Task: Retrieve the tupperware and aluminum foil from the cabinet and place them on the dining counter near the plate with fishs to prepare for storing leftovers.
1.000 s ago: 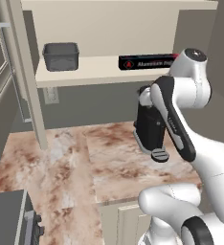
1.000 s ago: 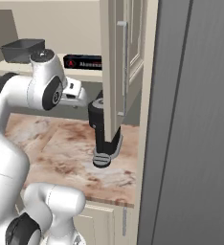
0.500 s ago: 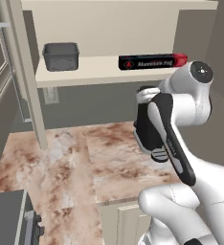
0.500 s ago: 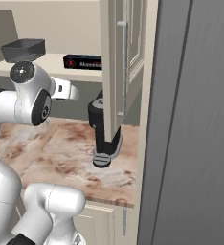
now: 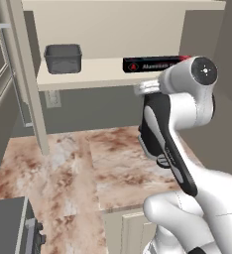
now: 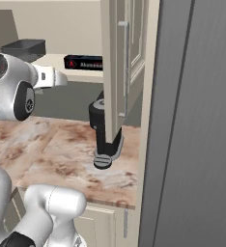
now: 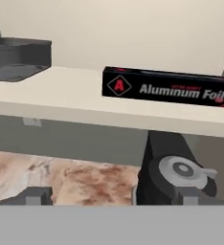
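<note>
Hand view shows us the aluminum foil lying on the open cabinet shelf, well right of the tupperware. Our gripper faces the shelf edge, fingers spread wide and empty, above a dark appliance on the marbled counter.

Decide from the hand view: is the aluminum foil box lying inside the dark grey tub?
No: the aluminum foil lies on the cabinet shelf, apart from the tupperware.
</note>
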